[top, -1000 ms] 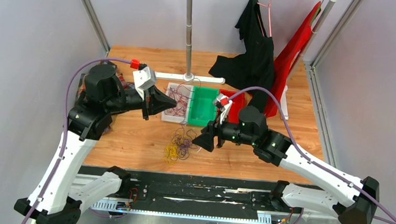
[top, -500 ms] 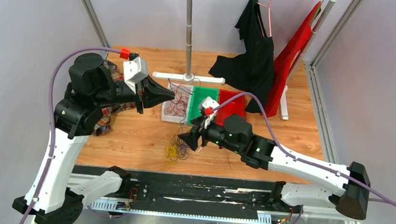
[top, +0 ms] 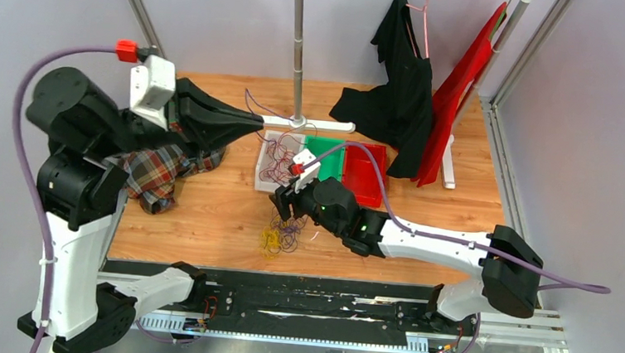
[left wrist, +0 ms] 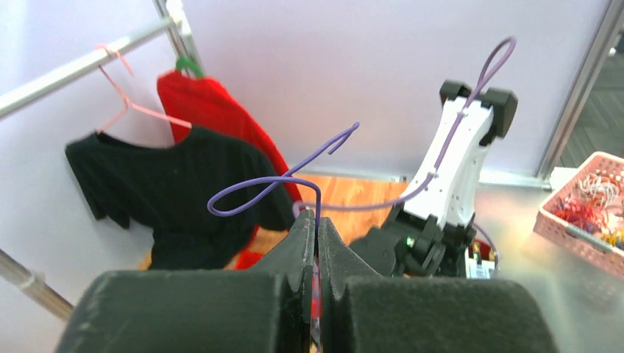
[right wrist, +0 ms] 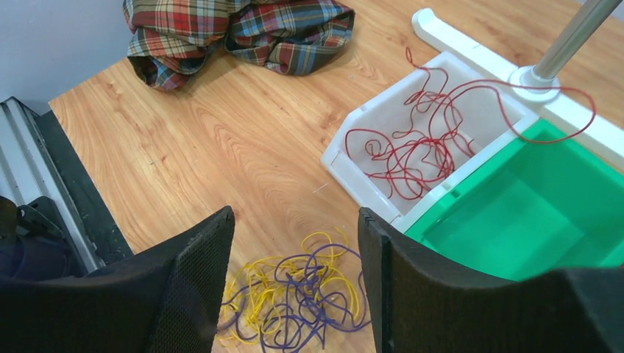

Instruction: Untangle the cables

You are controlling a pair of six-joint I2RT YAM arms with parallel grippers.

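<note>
Yellow-purple cable tangle [right wrist: 294,298] lies on the table [right wrist: 221,147] under my right gripper [right wrist: 294,220], jaws wide, holding nothing. Red strands [right wrist: 412,147] sit in the white bin [right wrist: 353,180]. My raised left gripper [left wrist: 316,228] pinches one purple strand [left wrist: 257,181].

table [right wrist: 221,147]: smooth wood | white bin [right wrist: 362,185]: glossy plastic | cables [right wrist: 302,294]: smooth wire | pole [right wrist: 574,37]: shiny metal

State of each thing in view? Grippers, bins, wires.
Tangle of yellow and purple wire strands: tangled, lying on the wooden table.
Left gripper: shut on a thin purple wire strand.
Right gripper: open, empty, above the tangle.
White plastic bin: holds loose red wire strands.
Green plastic bin: empty.
</note>
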